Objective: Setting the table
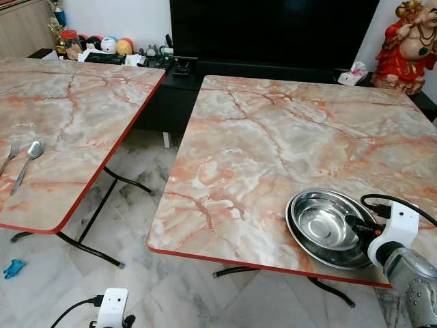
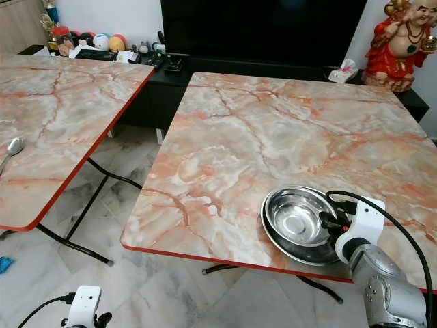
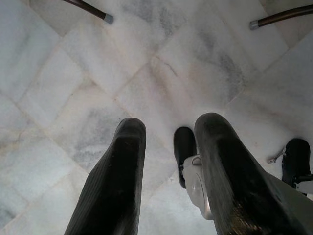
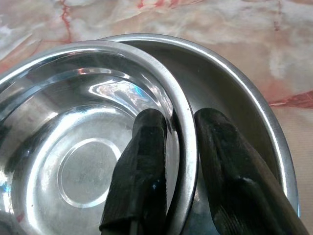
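A steel bowl (image 1: pixel 319 222) sits inside a wider steel plate (image 1: pixel 321 257) near the front right edge of the right marble table (image 1: pixel 273 137). My right gripper (image 1: pixel 356 229) reaches in from the right. In the right wrist view its fingers (image 4: pixel 146 147) straddle the bowl's rim (image 4: pixel 185 142), one inside the bowl, the other between bowl and plate (image 4: pixel 234 93), shut on the rim. A spoon (image 1: pixel 29 158) and a fork (image 1: pixel 8 157) lie on the left table (image 1: pixel 75 109). My left gripper (image 3: pixel 168 127) hangs low over the floor, open and holding nothing.
A gap of marble floor (image 1: pixel 136 219) with black table legs separates the two tables. Behind stand a dark TV unit (image 1: pixel 273 34), a red figurine (image 1: pixel 406 44) and small clutter (image 1: pixel 109 46). A blue scrap (image 1: pixel 12 268) lies on the floor.
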{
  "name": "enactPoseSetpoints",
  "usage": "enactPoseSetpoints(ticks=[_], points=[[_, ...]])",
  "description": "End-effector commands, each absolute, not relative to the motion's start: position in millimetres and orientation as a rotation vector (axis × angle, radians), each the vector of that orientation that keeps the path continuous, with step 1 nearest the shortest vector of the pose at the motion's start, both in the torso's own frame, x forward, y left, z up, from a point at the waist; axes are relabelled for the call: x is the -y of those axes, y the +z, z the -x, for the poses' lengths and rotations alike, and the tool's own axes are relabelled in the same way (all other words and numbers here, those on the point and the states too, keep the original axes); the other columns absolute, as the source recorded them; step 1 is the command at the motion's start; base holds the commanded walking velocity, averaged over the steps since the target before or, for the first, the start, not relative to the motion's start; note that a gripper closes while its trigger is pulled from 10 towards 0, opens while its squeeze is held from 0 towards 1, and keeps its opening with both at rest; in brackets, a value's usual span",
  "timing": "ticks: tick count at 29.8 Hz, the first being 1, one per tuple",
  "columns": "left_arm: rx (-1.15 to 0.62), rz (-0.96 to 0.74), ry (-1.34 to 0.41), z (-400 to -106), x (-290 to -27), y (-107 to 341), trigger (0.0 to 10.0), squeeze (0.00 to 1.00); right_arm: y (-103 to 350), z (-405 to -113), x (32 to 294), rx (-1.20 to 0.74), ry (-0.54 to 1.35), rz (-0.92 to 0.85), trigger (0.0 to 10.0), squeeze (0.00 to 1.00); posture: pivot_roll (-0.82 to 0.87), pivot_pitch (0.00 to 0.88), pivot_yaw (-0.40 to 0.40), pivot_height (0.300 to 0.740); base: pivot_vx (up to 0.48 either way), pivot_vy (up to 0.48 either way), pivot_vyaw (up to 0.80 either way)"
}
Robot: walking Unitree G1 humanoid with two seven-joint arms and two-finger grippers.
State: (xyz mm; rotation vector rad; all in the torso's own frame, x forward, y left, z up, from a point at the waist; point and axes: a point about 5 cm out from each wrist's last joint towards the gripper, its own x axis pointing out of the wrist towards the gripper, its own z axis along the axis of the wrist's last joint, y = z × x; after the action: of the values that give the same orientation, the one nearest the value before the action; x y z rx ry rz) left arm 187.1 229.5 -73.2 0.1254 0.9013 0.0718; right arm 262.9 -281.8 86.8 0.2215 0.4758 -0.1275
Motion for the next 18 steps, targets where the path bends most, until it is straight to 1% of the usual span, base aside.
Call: enactPoseSetpoints(ticks=[1,6,10,18], points=[[-0.915,-0.127,0.065,-186.2,-229.4,-73.9,10.0,0.00,92.4,-264.5,287.7,-0.455,-0.145,-0.202,10.0,0.00,0.03,0.023,-0.025,0.740,0.000,0.000,0.00],[-0.916,-0.128,0.064,-185.4,-229.7,-74.2,10.0,0.00,92.4,-264.6,287.8,-0.457,-0.144,-0.194,10.0,0.00,0.04,0.024,-0.026,0.740,0.000,0.000,0.00],[-0.918,-0.127,0.064,-184.8,-228.7,-74.8,10.0,0.00,91.9,-264.2,289.8,-0.465,-0.154,-0.154,10.0,0.00,0.04,0.025,-0.025,0.740,0.000,0.000,0.00],[-0.919,-0.126,0.061,-185.2,-227.3,-74.9,10.0,0.00,93.9,-264.7,291.4,-0.458,-0.161,-0.144,10.0,0.00,0.03,0.024,-0.026,0.740,0.000,0.000,0.00]])
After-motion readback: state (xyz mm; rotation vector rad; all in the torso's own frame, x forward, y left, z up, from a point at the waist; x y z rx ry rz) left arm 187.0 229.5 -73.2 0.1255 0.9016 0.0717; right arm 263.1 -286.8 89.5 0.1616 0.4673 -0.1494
